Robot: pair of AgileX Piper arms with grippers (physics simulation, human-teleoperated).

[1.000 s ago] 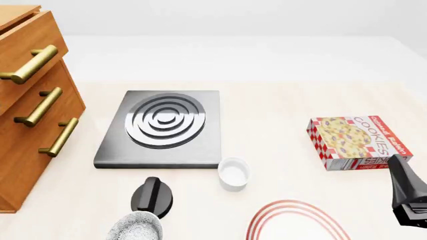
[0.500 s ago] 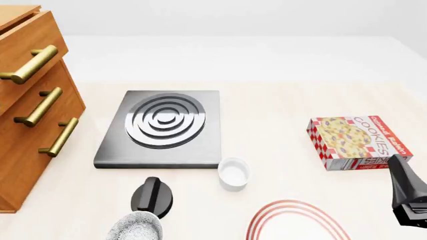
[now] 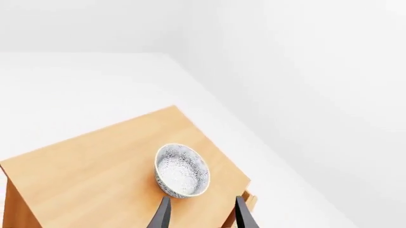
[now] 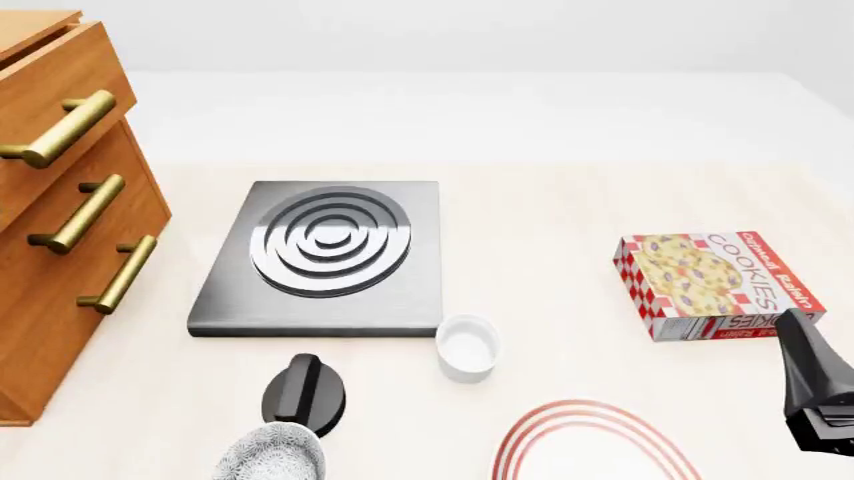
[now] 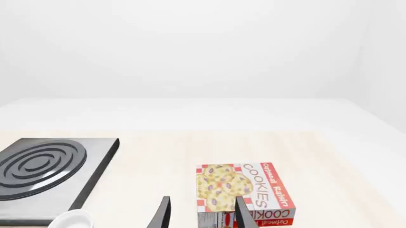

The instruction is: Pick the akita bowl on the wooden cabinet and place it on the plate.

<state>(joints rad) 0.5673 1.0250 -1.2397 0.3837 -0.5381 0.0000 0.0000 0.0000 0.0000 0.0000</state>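
Sitting on wooden cabinet point(image 3: 95, 175), akita bowl point(image 3: 182, 170) just beyond left jaws, parted, empty.

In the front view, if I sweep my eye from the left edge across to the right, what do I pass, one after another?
wooden cabinet → speckled bowl at the bottom edge → white ramekin → plate with red rings → cookies box → the right arm's dark tool. The stove and the black knob overlap others in this order, so I leave them out.
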